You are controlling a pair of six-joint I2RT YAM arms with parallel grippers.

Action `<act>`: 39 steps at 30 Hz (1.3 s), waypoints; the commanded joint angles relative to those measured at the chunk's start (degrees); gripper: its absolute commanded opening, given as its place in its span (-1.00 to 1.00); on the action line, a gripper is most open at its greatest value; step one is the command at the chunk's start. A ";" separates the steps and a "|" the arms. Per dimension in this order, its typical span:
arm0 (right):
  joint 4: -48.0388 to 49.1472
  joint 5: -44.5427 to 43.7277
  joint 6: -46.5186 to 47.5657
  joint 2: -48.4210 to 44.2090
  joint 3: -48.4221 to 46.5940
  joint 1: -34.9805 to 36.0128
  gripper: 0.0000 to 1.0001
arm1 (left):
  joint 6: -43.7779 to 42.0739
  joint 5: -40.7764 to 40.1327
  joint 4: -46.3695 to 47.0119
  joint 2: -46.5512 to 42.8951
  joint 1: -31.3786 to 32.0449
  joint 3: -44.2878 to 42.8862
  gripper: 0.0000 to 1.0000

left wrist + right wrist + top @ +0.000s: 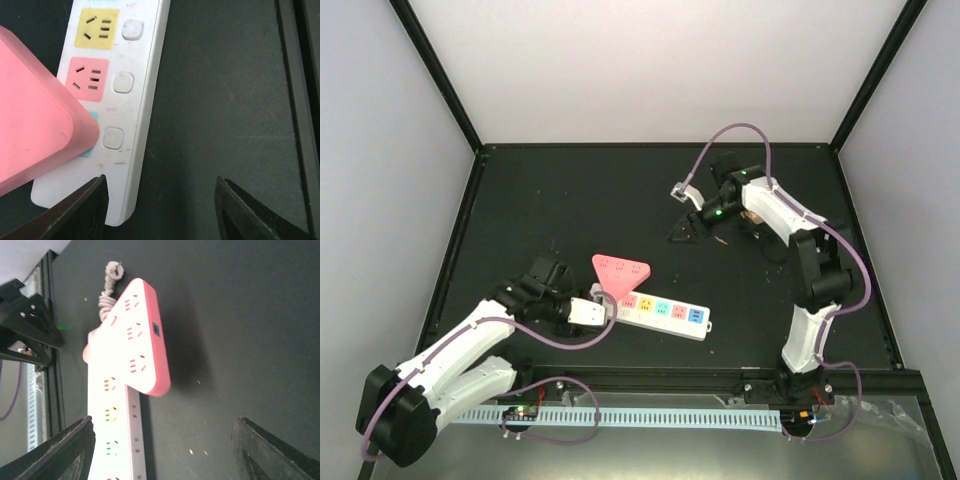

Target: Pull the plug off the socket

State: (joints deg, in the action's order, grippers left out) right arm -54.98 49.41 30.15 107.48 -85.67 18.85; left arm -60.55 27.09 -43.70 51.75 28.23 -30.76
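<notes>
Room: bare surface point(570, 200) around socket point(665, 315).
Left claw point(161, 192): parted, holding nothing, at socket's plug point(35, 115) end.
Right claw point(164, 425): wide, empty, well apart.

top view looks down from behind; both wrist views share the socket point(142, 100), left nearer.

Socket point(665, 316) lies on the tabletop point(570, 200), front of centre, running left to right. Plug point(619, 270) sits on its left end, overhanging toward the rear. My left fingers point(85, 212) are at that same end. My right fingers point(65, 450) are well apart, rear right.
</notes>
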 commanded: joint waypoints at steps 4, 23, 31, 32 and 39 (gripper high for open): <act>-1.54 10.18 -6.18 8.71 -5.60 4.34 0.51 | -0.09 -4.84 9.88 -0.15 2.84 1.94 0.13; 8.76 15.12 -18.94 17.23 1.22 8.38 0.48 | 0.56 -12.78 14.99 2.32 8.56 4.90 -0.23; 7.47 17.48 -19.43 20.84 -1.14 9.91 0.47 | -0.13 -14.39 17.03 4.15 9.10 5.73 -0.35; 7.22 17.89 -19.34 21.38 -1.35 10.23 0.47 | -0.24 -14.96 17.20 4.47 9.27 5.86 -0.37; 6.53 20.19 -19.17 22.56 -2.19 11.37 0.41 | -0.41 -17.14 17.54 5.88 10.21 6.15 -0.43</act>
State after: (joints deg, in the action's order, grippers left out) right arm -48.01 66.22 11.38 129.78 -85.93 29.61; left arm -60.07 11.88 -27.59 56.82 37.74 -24.80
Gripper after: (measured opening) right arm 0.714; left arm 0.290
